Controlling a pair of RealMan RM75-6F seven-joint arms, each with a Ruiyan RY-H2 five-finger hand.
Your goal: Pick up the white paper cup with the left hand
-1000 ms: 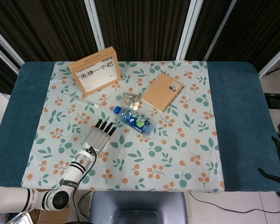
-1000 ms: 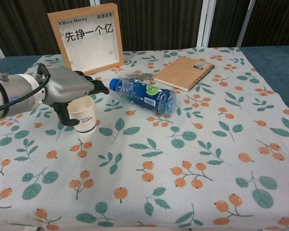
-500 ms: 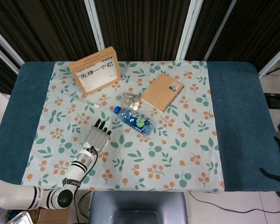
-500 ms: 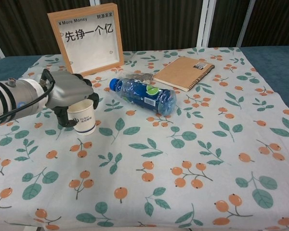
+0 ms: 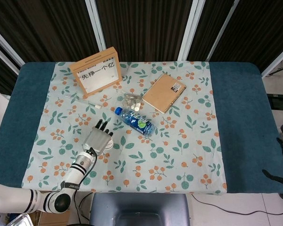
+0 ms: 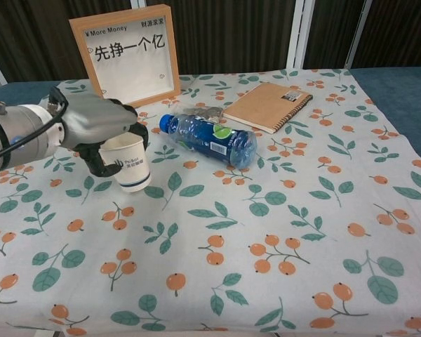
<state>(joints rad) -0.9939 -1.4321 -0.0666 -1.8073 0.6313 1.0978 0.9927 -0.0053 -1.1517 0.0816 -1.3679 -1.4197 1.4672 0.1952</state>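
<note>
The left robot hand [image 6: 98, 130] holds the cup [image 6: 130, 163], fingers wrapped around its upper part, and the cup leans a little. It sits at the left of the surface [image 6: 281, 239], near the bottle [image 6: 210, 139] lying on its side. The right robot hand is at the right edge of the head view.

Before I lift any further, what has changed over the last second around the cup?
The left hand has closed around the white paper cup and tipped it: a second ago it stood upright, now it leans with its base swung right. Whether the base has left the tablecloth is unclear. The bottle, notebook and framed sign stayed put.
</note>
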